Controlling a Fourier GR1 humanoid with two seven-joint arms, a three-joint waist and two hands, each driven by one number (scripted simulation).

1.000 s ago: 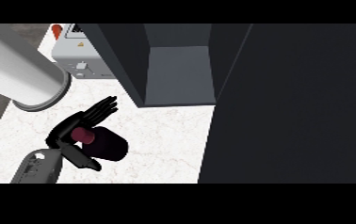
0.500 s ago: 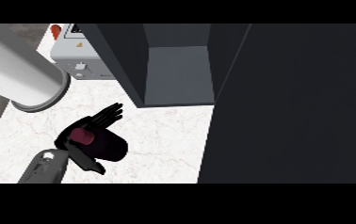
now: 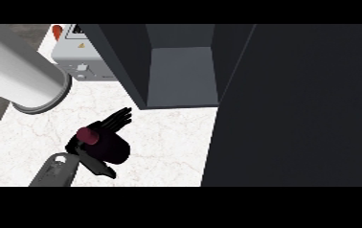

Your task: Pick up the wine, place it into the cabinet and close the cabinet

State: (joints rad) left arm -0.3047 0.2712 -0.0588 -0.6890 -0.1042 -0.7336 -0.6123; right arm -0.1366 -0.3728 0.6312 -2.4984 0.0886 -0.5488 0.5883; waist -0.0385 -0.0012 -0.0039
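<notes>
Dark, nearly black glass with a deep red cap end: that is how the wine [image 3: 106,146] looks to you in the head view, a short stout shape seen almost end-on. Your left hand [image 3: 96,138] comes in from the lower left on a grey forearm and is still open around the bottle, fingers [image 3: 117,119] stretching past it toward the cabinet [image 3: 180,69], thumb below. The bottle sits low over the white marbled worktop [image 3: 170,141], just short of the cabinet's open compartment with its grey inner floor. You see the dark open door [image 3: 290,107] filling the right side. A large white cylinder [image 3: 25,78] lies at left, a grey appliance [image 3: 81,59] behind it.
</notes>
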